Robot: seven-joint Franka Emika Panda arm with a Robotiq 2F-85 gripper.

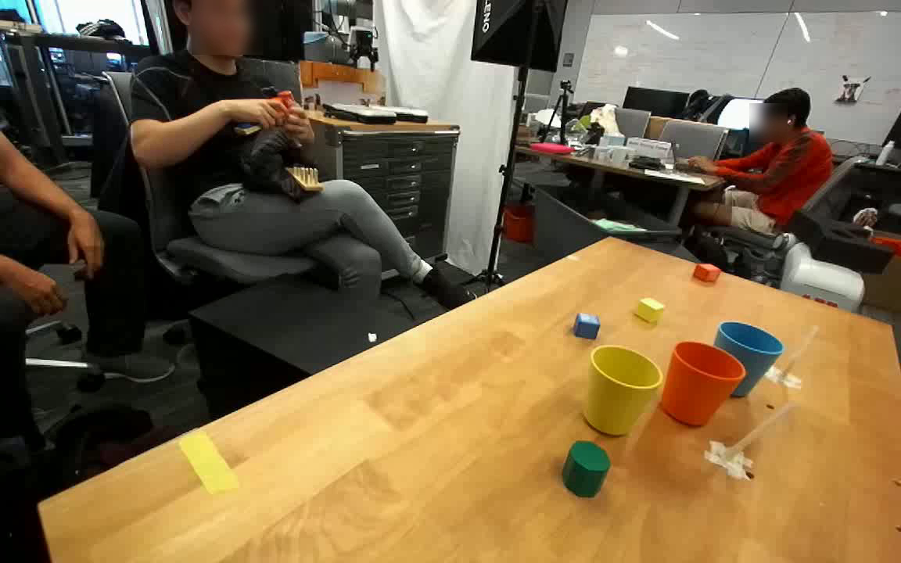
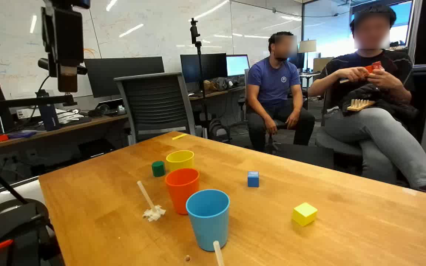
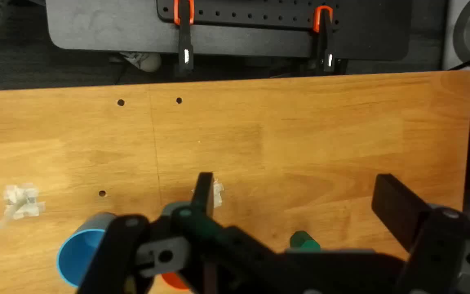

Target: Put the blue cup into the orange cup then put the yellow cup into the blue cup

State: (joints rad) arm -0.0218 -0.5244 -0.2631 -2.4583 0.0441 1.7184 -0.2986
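The blue cup [image 1: 749, 356] [image 2: 209, 225], the orange cup [image 1: 698, 395] [image 2: 182, 194] and the yellow cup [image 1: 616, 407] [image 2: 179, 162] stand upright and separate in a close row on the wooden table in both exterior views. The orange cup is in the middle. In the wrist view the blue cup [image 3: 80, 251] is at the lower left, partly behind a finger. Only a sliver of the orange cup [image 3: 174, 281] shows, and the yellow cup is hidden. My gripper [image 3: 294, 179] is open and empty, its fingers wide apart. It hangs high above the table in an exterior view [image 2: 68, 83].
A green block [image 1: 586, 469] stands near the yellow cup. A small blue block [image 1: 586, 326], a yellow block [image 1: 650, 310] and a red-orange block [image 1: 706, 272] lie beyond the cups. Two thin sticks [image 1: 763, 428] [image 1: 801, 352] are taped upright beside the cups. A yellow strip [image 1: 209, 463] lies flat.
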